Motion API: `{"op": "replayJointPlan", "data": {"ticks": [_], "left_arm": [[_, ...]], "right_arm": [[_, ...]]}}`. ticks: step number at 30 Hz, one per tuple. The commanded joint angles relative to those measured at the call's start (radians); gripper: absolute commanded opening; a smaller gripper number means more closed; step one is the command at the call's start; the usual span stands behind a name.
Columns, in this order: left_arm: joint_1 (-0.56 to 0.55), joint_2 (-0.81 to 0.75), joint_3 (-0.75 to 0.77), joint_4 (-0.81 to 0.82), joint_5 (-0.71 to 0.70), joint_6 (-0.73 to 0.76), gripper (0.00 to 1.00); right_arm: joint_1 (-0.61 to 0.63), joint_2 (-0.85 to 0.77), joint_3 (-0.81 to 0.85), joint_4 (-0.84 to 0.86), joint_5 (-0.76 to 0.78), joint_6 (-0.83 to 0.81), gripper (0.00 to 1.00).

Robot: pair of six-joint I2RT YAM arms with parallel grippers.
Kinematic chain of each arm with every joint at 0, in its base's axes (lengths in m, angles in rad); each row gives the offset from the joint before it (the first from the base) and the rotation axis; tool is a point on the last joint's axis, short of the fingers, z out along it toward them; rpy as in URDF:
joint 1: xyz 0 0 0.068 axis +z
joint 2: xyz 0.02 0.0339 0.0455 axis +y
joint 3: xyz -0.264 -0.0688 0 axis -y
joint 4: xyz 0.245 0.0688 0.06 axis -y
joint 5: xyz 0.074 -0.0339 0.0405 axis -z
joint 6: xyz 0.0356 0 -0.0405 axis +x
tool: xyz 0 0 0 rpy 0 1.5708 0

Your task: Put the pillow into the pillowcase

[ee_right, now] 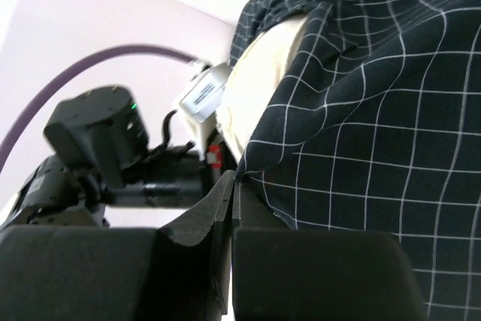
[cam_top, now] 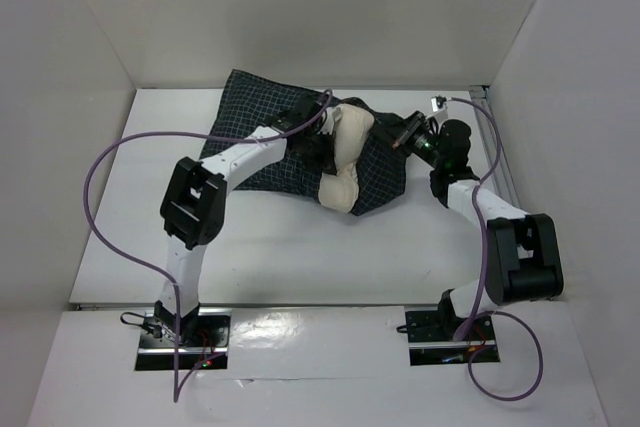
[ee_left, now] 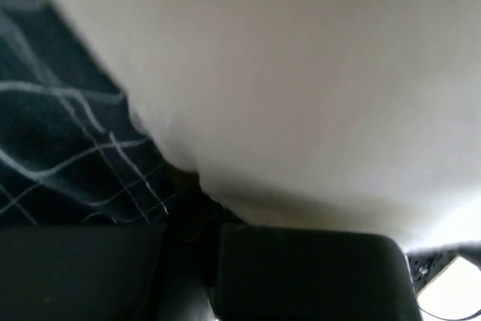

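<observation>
The cream pillow (cam_top: 345,162) lies bunched in the middle of the table, its far end under the dark navy checked pillowcase (cam_top: 255,122). Navy cloth also wraps its right side. My left gripper (cam_top: 318,147) presses against the pillow's left flank. In the left wrist view the pillow (ee_left: 301,73) fills the frame, the pillowcase (ee_left: 60,140) lies at left, and the left gripper (ee_left: 192,219) is shut with a dark fold running into its tips. My right gripper (cam_top: 388,137) is at the pillow's right. There the right gripper (ee_right: 234,182) is shut on the pillowcase (ee_right: 376,110) hem, with the pillow (ee_right: 259,73) behind.
White walls enclose the table (cam_top: 250,247) at the back and on both sides. Purple cables (cam_top: 110,217) loop from each arm over the table. The small white camera on the right arm's wrist shows near the back right corner. The left arm's wrist (ee_right: 98,133) shows close to the right gripper.
</observation>
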Motion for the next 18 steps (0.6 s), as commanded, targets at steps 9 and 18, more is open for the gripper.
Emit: {"op": "replayJointPlan", "data": {"ticks": [9, 18], "left_arm": [[0.072, 0.262, -0.042, -0.325, -0.206, 0.087, 0.0], [0.081, 0.262, -0.056, -0.304, -0.137, 0.114, 0.0]], "right_arm": [[0.059, -0.277, 0.257, 0.291, -0.084, -0.115, 0.0], [0.19, -0.242, 0.303, 0.05, -0.051, -0.318, 0.0]]}}
